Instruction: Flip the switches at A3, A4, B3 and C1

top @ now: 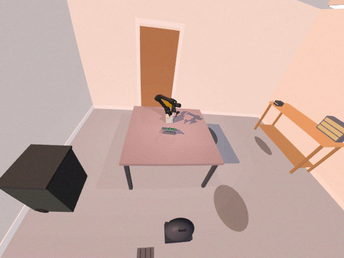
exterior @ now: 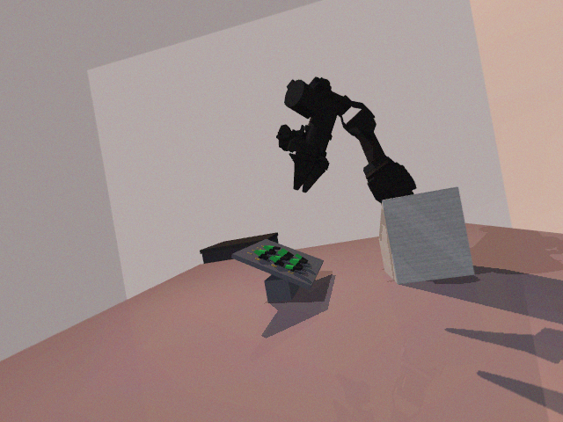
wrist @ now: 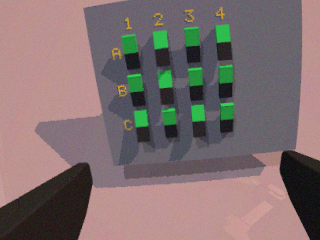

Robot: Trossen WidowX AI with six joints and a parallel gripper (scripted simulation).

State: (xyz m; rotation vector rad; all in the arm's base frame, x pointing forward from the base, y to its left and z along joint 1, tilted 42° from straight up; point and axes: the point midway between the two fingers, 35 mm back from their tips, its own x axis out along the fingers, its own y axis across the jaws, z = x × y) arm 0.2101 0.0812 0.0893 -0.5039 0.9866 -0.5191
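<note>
The grey panel [top: 169, 132] [exterior: 244, 255] [wrist: 267, 100] is tilted on a stand and carries green-and-black rocker switches. In the wrist view, A3 [wrist: 192, 45] and B3 [wrist: 195, 84] show darker green and deep black faces. A4 [wrist: 223, 42] and C1 [wrist: 142, 126] show brighter green and brownish faces, like A2, B2 and C3. The other switches match the darker look. Which ends are raised is hard to tell from above. My gripper [exterior: 301, 189] [wrist: 186, 168] is open and empty, high above the panel and touching nothing. Its fingers frame the arm-side edge of the panel in the wrist view.
The panel stands on the pink table [top: 172, 151] [exterior: 181, 345]. The arm's base sits on a pale block [top: 169, 119] [exterior: 427, 236] near the panel. A dark cabinet [top: 36, 166] stands on the floor away from the table.
</note>
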